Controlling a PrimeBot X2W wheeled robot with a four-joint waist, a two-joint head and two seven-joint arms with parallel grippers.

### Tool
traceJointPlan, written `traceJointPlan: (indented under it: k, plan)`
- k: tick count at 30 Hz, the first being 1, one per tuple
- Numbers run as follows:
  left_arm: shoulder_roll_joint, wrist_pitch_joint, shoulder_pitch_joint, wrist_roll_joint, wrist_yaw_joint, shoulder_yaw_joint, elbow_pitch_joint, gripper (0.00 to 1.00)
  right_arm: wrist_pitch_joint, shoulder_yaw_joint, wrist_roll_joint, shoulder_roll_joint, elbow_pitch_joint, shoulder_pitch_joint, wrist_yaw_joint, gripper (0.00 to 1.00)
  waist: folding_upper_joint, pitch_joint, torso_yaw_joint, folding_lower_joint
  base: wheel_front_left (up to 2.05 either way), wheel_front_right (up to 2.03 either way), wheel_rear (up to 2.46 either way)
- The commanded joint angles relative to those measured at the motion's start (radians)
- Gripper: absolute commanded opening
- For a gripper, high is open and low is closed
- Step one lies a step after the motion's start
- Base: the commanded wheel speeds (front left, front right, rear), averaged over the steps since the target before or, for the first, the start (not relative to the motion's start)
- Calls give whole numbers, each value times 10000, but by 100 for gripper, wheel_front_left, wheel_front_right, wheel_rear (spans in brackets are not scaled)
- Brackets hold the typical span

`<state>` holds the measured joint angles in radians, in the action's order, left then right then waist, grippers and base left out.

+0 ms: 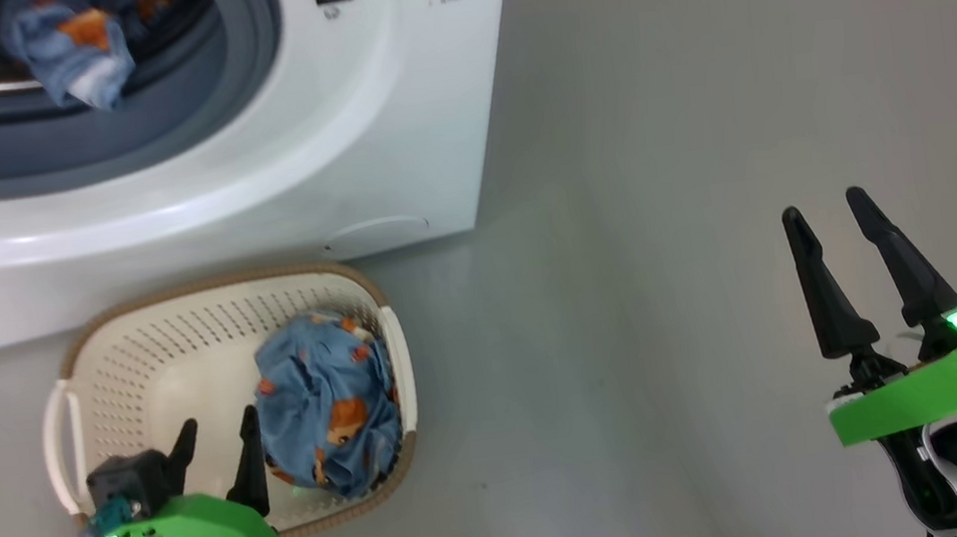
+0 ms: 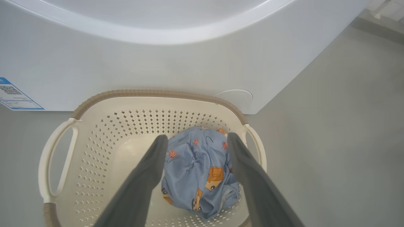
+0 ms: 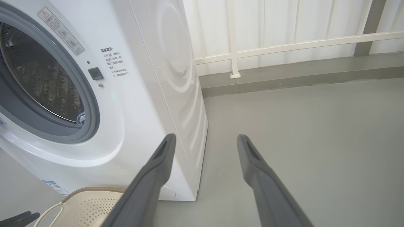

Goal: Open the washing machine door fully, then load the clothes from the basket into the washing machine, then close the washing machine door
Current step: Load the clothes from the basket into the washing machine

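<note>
Left gripper (image 1: 220, 424), fingers spread and empty, hovers at seven o'clock of the basket (image 1: 175, 292); the clothes (image 1: 328, 407) bunch at its four o'clock. Best to centre over the bundle's crown, then pinch deep. Right gripper (image 1: 823, 207) hangs open, well apart at three o'clock.

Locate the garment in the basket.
Head view: the blue garment lies in the right half of the basket, just right of the open left gripper, in front of the washing machine.
</note>
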<state>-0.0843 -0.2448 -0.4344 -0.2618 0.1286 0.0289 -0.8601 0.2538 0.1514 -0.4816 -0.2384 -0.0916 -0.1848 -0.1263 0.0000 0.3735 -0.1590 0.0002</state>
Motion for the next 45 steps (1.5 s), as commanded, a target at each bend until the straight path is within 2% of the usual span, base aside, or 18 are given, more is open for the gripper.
traceJointPlan:
  k: [1, 8, 15, 31, 37, 44, 45]
  plan:
    - [-375, 35, -415, -87, 20, -76, -372, 100, 80, 196, -45, -73, 254, -191, -44, 100, 0, 793, -310, -2, 0, 0, 0]
    - [-693, 356, -1716, -367, 20, 842, -2132, 100, 80, 369, -124, 94, 285, -641, -44, 100, 0, 1737, -674, -2, 0, 0, 0]
    - [-1051, 780, -2849, -612, 20, 1632, -3151, 100, 80, 636, -201, 242, 399, -1184, -44, 100, 0, 2717, -1074, -2, 0, 0, 0]
    - [-1736, 1739, -4341, -1307, 21, 3240, -3787, 100, 80, 875, -296, 430, 545, -1786, -44, 100, 0, 4011, -1664, -2, 0, 0, 0]
    - [-2178, 1978, -4730, -1516, 21, 3489, -3978, 100, 80, 932, -331, 513, 577, -1830, -44, 100, 0, 4310, -1962, -2, 0, 0, 0]
    - [-2397, 2366, -5024, -1776, 21, 3504, -4180, 100, 80, 911, -361, 536, 581, -1782, -44, 100, 0, 4505, -2210, -2, 0, 0, 0]
    - [-2406, 2413, -5032, -1800, 21, 3510, -4195, 69, 80, 911, -362, 534, 576, -1778, -44, 100, 0, 4498, -2230, -2, 0, 0, 0]
